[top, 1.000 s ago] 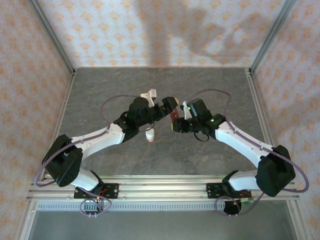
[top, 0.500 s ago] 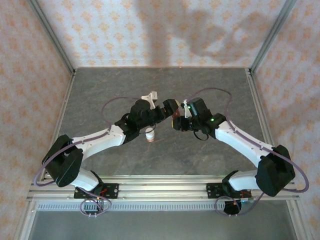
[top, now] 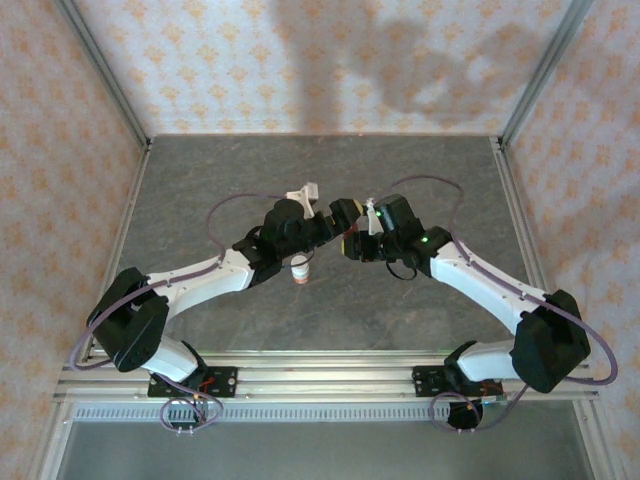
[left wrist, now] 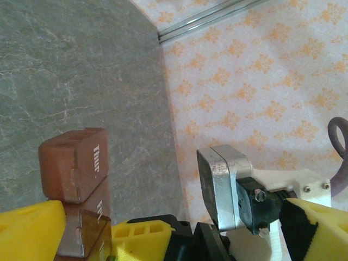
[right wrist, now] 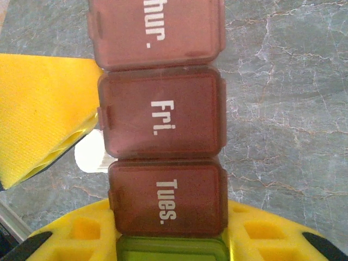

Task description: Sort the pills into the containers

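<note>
Seen from above, two white and black robot arms reach inward from the near edge of a grey, marble-patterned bench (top: pixel 420 170) and meet near its centre. The bench is enclosed by walls (top: pixel 300 70) papered in pale pink with small orange motifs. The right end effector (right wrist: pixel 168 239) has its yellow fingers closed on either side of the containers (right wrist: pixel 162 122), a strip of small joined cube compartments. It grips them at the end where a red-brown box marked "Tues." meets a green one. Beyond the grip, the strip carries two more red-brown boxes marked "Fri." and "Thur.". All the lids that can be seen look shut, and the strip appears to be held up off the bench. The left end effector (top: pixel 340 215) is spread wide open and holds nothing. One of its yellow fingers (right wrist: pixel 43 114) sits just beside the "Fri." box, though it is not clear whether the two touch. In the left wrist view the "Thur." end of the strip juts out past that finger, with the bench behind it. A small white bottle (top: pixel 299 268) with an orange base stands upright on the bench, just below the left arm's wrist and near the containers.
</note>
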You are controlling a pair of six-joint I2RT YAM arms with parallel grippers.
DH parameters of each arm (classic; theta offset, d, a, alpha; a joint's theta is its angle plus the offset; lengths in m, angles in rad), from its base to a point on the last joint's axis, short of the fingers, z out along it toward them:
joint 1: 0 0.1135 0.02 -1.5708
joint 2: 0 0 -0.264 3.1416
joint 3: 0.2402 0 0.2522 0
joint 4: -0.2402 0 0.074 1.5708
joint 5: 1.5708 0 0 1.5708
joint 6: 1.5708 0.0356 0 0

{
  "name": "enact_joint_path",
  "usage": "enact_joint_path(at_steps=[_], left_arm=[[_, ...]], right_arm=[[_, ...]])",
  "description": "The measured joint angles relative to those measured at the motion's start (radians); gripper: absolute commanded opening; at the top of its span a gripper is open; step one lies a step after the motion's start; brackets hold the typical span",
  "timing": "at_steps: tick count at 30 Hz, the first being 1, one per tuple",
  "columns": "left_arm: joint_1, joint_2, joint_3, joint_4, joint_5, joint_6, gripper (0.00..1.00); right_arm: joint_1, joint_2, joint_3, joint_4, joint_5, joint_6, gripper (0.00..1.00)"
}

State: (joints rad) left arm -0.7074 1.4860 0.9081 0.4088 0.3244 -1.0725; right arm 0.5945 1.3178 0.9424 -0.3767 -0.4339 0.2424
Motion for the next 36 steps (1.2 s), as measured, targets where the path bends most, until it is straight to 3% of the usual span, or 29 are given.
enact_joint_path(at_steps=[36], left_arm=[[0.0,0.011,0.037,-0.04,-0.094,0.034,0.99]], right_arm=[[0.0,0.003,-0.021,0.019,-0.03,0.001,0.29]])
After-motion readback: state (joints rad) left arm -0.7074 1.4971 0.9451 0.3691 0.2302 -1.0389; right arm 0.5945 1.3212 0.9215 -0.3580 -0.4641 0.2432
